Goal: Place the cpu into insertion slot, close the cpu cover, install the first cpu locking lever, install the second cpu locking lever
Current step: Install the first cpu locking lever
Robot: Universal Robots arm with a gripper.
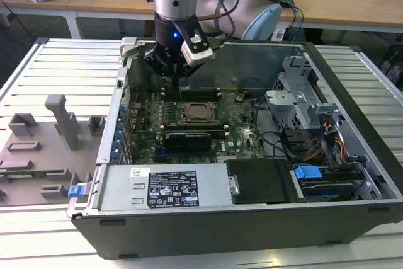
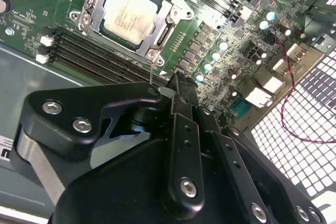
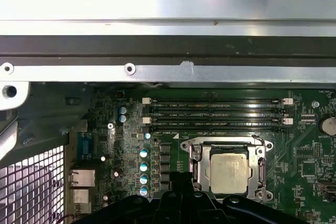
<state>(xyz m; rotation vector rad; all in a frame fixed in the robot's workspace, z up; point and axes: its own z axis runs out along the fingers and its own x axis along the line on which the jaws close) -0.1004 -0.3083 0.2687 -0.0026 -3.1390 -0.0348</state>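
Note:
The cpu (image 1: 199,113) lies flat in its socket on the green motherboard, its dull silver top facing up in both wrist views (image 2: 130,13) (image 3: 229,173). The cpu cover (image 2: 176,14) (image 3: 226,146) lies down around it as a silvery frame. A thin metal locking lever (image 2: 151,73) stands up from one socket corner, and its tip reaches the gripper's black body just beside the fingers. My gripper (image 1: 178,83) (image 2: 176,80) (image 3: 181,179) hangs above the board at the socket's far-left side in the exterior view. Its fingers are shut together with nothing visibly between them.
Memory slots (image 3: 218,114) run along the socket. A long black card (image 1: 187,140) sits in front of it. The case's metal wall (image 3: 168,51) is close behind the gripper. A drive cage (image 1: 302,105) and cables fill the exterior view's right. A grey fixture (image 1: 60,124) stands outside on the exterior view's left.

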